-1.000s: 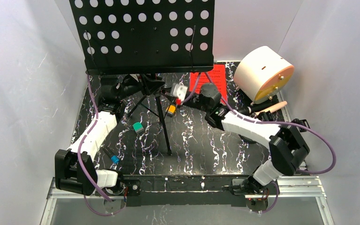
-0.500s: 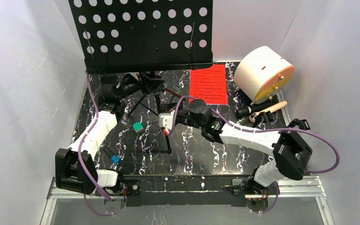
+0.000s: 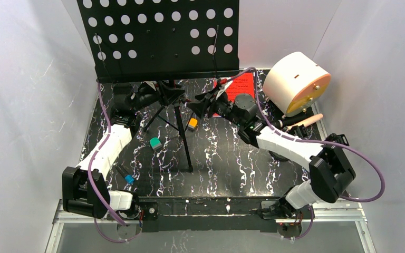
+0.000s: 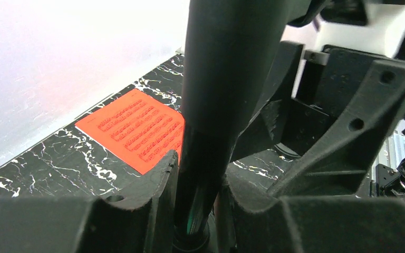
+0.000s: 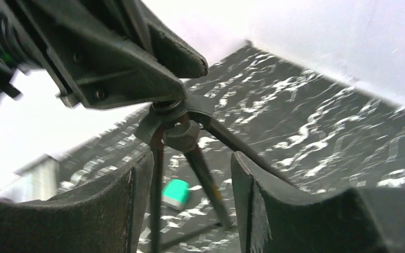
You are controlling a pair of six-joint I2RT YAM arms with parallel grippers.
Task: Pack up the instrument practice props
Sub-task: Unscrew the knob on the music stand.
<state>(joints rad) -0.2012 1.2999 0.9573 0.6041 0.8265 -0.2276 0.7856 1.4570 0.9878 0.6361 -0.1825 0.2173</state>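
The black perforated music rack (image 3: 161, 37) stands at the back on its tripod legs (image 3: 183, 139). My left gripper (image 3: 161, 95) is shut on the rack's black pole (image 4: 211, 105), which fills the gap between its fingers in the left wrist view. My right gripper (image 3: 203, 103) is open just right of the tripod hub (image 5: 176, 124), with two legs showing between its fingers (image 5: 137, 205). The red music sheet (image 3: 242, 87) lies behind the right arm and also shows in the left wrist view (image 4: 134, 129). A microphone (image 3: 295, 122) lies at the right. No white sheet is in view.
A big white cylinder with an orange face (image 3: 298, 84) sits at the back right. Small blocks lie on the black marbled mat: orange (image 3: 192, 124), green (image 3: 155, 143) and blue (image 3: 129, 178). White walls close in the left, back and right sides.
My right gripper swung down toward the near-left beside the tripod leg, then came back up to the tripod hub. The left gripper and the rack have stayed put.
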